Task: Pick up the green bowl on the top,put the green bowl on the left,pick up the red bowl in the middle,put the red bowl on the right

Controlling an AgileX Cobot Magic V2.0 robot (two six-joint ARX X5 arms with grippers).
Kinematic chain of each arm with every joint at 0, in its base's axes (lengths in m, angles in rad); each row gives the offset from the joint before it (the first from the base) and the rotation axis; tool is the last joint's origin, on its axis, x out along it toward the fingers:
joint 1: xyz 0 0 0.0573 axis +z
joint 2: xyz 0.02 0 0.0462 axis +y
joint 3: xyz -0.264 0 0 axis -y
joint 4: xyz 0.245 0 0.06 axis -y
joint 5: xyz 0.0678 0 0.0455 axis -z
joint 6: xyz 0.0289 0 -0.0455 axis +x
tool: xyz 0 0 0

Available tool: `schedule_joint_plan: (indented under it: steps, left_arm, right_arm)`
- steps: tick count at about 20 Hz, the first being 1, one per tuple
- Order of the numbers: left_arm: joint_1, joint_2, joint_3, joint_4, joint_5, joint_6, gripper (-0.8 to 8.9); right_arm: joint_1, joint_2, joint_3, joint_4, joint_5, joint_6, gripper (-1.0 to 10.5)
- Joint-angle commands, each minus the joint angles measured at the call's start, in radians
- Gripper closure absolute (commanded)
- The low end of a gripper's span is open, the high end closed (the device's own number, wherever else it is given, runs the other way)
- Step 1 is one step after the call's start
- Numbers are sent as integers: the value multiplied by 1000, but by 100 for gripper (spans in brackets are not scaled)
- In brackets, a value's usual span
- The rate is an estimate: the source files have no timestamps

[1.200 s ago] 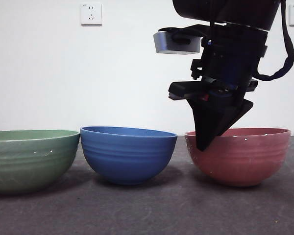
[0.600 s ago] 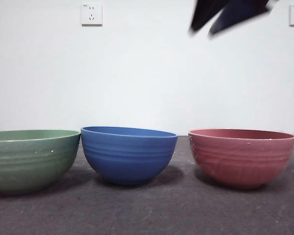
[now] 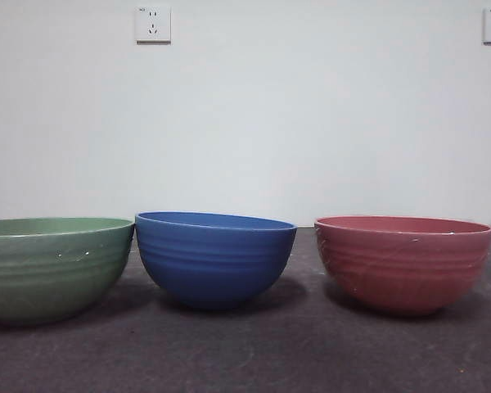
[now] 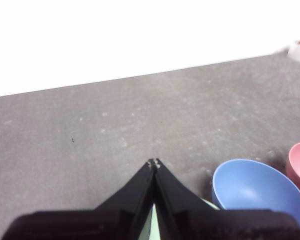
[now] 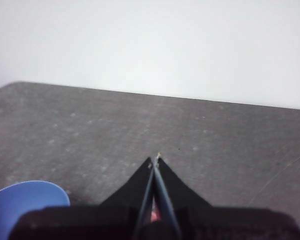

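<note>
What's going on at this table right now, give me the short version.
Nothing is being handled at this moment. Three bowls stand apart in a row on the dark table: the green bowl on the left, a blue bowl in the middle, the red bowl on the right. Neither arm shows in the front view. The left gripper and the right gripper both hang above the table with jaws shut and empty. The sorting looks done.

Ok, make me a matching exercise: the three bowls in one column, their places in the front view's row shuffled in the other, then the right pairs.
Things:
1. green bowl
2. blue bowl
3. red bowl

Places in the row, front view:
A. middle
B. right end
C. left end, cut by the picture's edge

Pairs: 1-C, 2-A, 3-B
</note>
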Motion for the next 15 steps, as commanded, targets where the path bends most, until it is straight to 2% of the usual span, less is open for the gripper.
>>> schedule_joint_plan:
  steps: [1, 4, 7, 15]
  left_arm:
    - [1, -83, -100, 49, 1, -16, 821]
    - [1, -118, -152, 50, 3, -42, 821]
    - [1, -107, -151, -46, 3, -89, 817]
    - [1, -93, -151, -221, 2, -89, 817]
  right_arm:
    - [-2, -53, -80, 43, -1, 65, 963]
    - [-3, -54, -91, 26, 4, 69, 962]
    - [-3, -45, -91, -3, 6, 68, 962]
    - [-3, -45, -91, -94, -1, 68, 945]
